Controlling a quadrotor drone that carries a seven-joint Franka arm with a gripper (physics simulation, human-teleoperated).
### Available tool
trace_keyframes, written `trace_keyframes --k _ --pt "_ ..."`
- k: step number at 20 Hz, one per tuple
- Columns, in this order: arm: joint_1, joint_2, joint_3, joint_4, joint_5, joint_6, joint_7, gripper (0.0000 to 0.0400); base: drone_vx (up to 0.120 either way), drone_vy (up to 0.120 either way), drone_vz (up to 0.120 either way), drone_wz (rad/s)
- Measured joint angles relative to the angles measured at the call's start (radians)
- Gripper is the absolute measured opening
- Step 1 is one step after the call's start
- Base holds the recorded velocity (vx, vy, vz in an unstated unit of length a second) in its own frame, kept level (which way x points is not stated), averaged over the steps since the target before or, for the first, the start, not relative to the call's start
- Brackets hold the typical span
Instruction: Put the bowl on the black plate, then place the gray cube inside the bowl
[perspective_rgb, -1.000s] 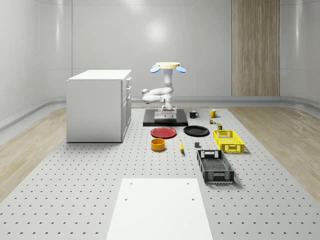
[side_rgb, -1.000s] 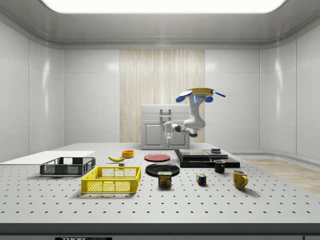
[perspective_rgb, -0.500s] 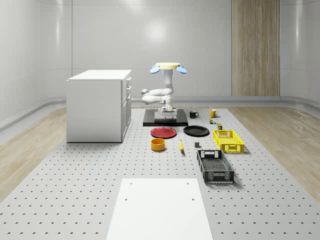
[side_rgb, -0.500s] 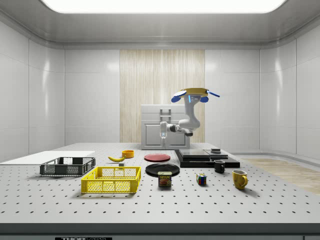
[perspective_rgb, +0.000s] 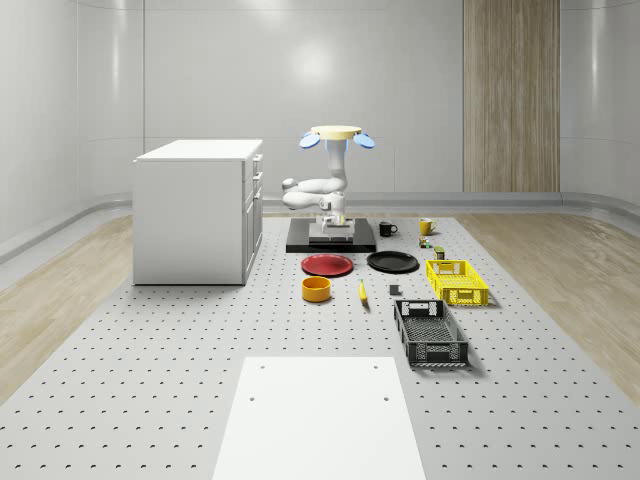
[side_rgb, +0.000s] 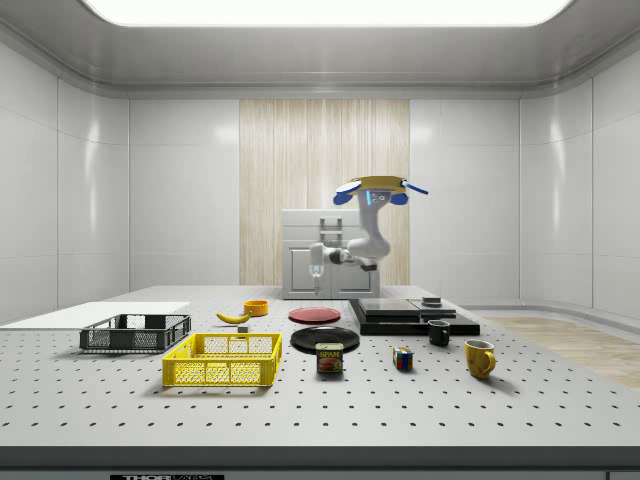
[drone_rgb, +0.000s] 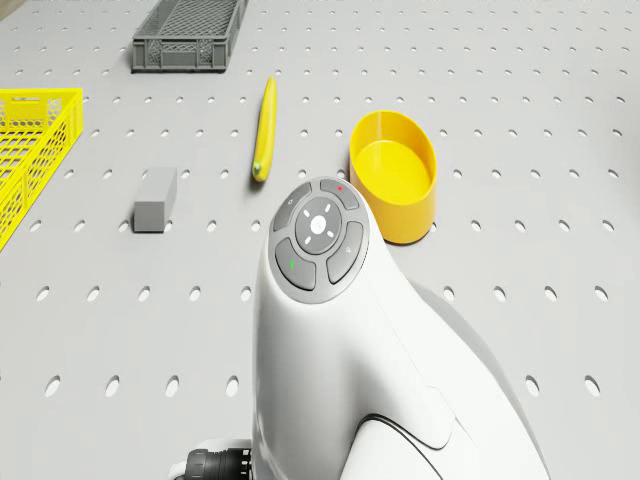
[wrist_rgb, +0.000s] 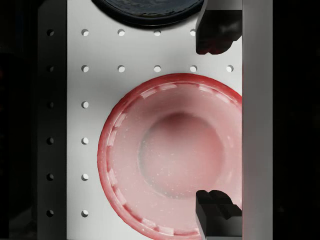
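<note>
The yellow bowl (perspective_rgb: 317, 289) (side_rgb: 256, 307) (drone_rgb: 395, 185) stands empty on the perforated table, in front of the red plate (perspective_rgb: 328, 265). To the whole-scene view's right of the red plate lies the black plate (perspective_rgb: 392, 262) (side_rgb: 325, 338) (wrist_rgb: 147, 7). The small gray cube (perspective_rgb: 395, 290) (drone_rgb: 155, 199) rests near a banana (drone_rgb: 264, 130). My drone (perspective_rgb: 335, 135) (side_rgb: 378, 188) hovers above the near end of the black platform (perspective_rgb: 330, 238). The gripper (side_rgb: 316, 270) (wrist_rgb: 217, 120) hangs open and empty, high over the red plate (wrist_rgb: 175, 155), apart from the bowl.
A white cabinet (perspective_rgb: 198, 210) stands at the whole-scene view's left. A yellow crate (perspective_rgb: 457, 281) and a dark crate (perspective_rgb: 430, 332) sit on the right. Mugs (side_rgb: 480, 357), a can (side_rgb: 330, 358) and a colour cube (side_rgb: 403, 358) lie past the black plate. A white sheet (perspective_rgb: 320, 415) covers the front.
The drone and arm have drifted toward the side view's left, the drone still above the black platform, bringing the gripper over the red plate. The table's objects have not moved.
</note>
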Motion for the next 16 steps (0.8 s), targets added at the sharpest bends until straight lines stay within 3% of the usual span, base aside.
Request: trace_keyframes --k 4,9,11,16 --pt "-0.003 -0.011 0.002 0.001 0.005 0.010 0.002 0.0400 0.120 0.000 0.000 0.000" --pt "-0.006 -0.023 0.004 0.001 0.010 0.022 0.005 0.0400 0.120 -0.104 0.000 0.000" --pt "-0.007 -0.028 0.005 0.001 0.012 0.026 0.006 0.0400 0.120 0.000 -0.020 0.000" --pt "-0.009 -0.040 0.007 0.002 0.017 0.037 0.008 0.0400 0.120 0.000 -0.120 0.000"
